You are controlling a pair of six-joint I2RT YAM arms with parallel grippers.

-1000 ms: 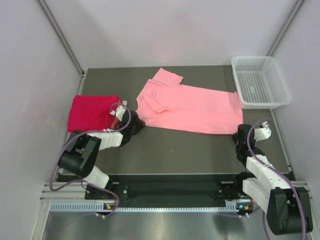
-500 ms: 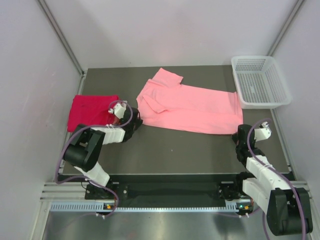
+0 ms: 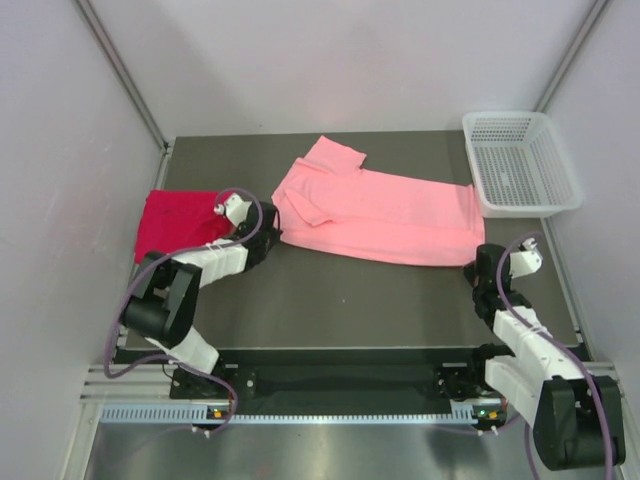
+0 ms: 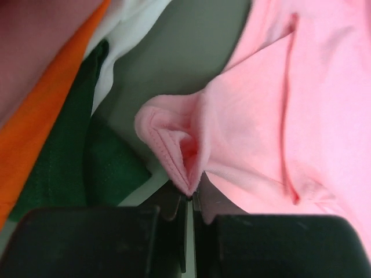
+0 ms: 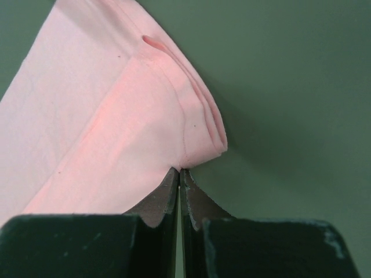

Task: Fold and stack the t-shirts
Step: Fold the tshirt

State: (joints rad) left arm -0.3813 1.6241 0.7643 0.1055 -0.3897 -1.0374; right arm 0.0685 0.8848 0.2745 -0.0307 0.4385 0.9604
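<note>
Salmon-pink t-shirt (image 3: 380, 215) laid lengthwise left to right, hem rightward.
Its left end is clamped by the left gripper (image 4: 189, 200), its hem corner by the right gripper (image 5: 179, 174).

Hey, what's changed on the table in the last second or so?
The left gripper moved farther from the arm bases to the pink shirt's left edge and closed on a fold of it. The right gripper stayed shut on the shirt's near right corner. The shirt, the red stack and the basket haven't moved.
</note>
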